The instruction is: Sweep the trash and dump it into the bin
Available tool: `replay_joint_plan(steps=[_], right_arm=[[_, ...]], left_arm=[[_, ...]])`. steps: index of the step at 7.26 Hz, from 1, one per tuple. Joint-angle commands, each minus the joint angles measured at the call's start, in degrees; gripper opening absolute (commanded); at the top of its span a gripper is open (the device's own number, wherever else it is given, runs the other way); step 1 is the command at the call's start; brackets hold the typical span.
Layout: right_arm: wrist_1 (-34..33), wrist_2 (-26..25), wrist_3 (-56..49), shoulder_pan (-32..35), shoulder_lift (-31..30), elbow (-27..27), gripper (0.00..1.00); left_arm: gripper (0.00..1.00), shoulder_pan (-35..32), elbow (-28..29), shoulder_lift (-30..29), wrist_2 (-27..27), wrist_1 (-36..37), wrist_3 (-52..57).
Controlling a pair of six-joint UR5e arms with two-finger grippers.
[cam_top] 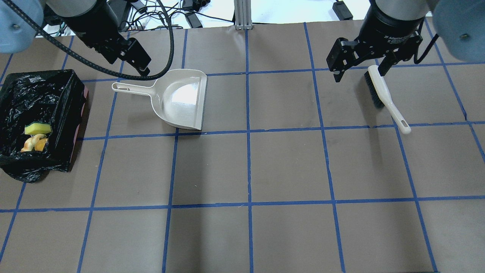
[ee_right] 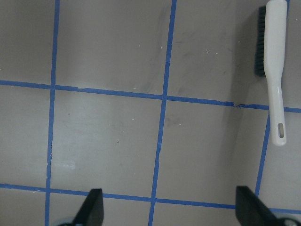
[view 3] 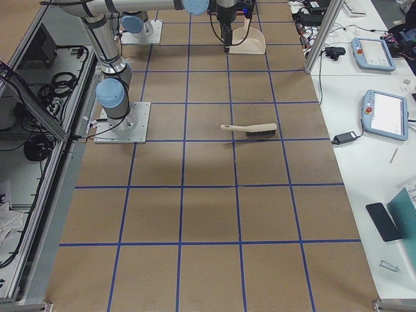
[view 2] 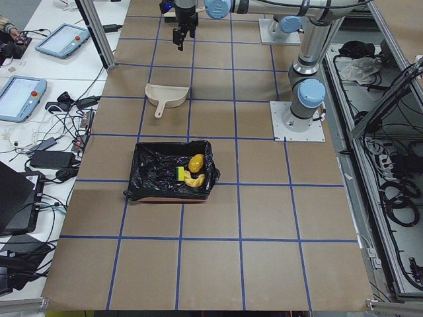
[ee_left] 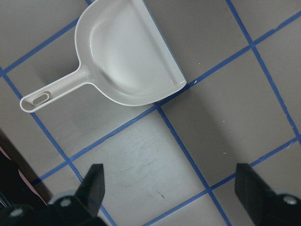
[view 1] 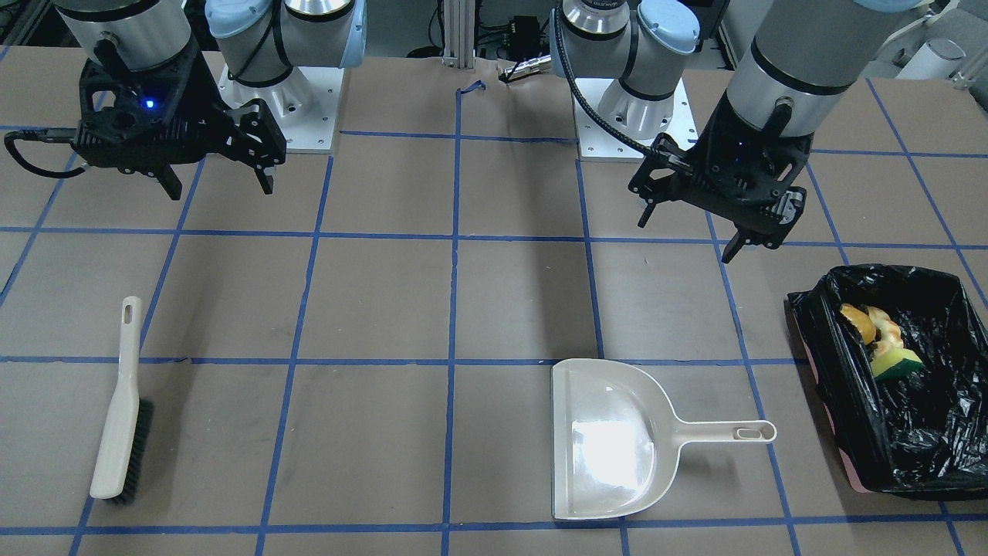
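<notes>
The trash lies inside the bin (view 1: 810, 340): a yellow-brown potato (view 1: 858, 323), a pale cream slice (view 1: 886, 328) and a yellow-green wedge (view 1: 895, 363). The bin is lined with a black bag and stands at the table's left end (cam_top: 60, 94); the wedge (cam_top: 38, 129) shows in it there too. The cream dustpan (cam_top: 178, 100) lies flat and empty. The brush (cam_top: 384, 94) lies on the table. My left gripper (cam_top: 132, 57) is open and empty, raised above the dustpan's handle. My right gripper (cam_top: 358, 74) is open and empty, raised near the brush's handle end.
Brown table (cam_top: 250, 170) with a blue tape grid. The arm bases (view 1: 278, 116) stand at the robot's edge. The dustpan also shows in the left wrist view (ee_left: 127, 56), and the brush in the right wrist view (ee_right: 274, 61).
</notes>
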Motion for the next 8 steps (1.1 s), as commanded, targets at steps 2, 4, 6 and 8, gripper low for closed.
replay_joint_plan(steps=[2, 4, 6, 8], right_arm=[[0.0, 0.0, 0.0, 0.0, 0.0, 0.0, 1.0], [0.2, 0.0, 0.0, 0.1, 0.0, 0.0, 1.0], [0.4, 0.4, 0.0, 0.0, -0.1, 0.0, 1.0], [0.4, 0.3, 0.0, 0.0, -0.1, 0.0, 1.0]], left_arm=[[1.0, 1.1, -2.3, 2.5, 1.0, -0.3, -10.8], [1.0, 1.1, -3.5, 4.7, 3.8, -1.2, -11.8], [1.0, 1.1, -5.1, 6.5, 3.8, -3.3, -15.8], [1.0, 1.2, -5.9, 6.7, 4.6, -3.1, -15.1]])
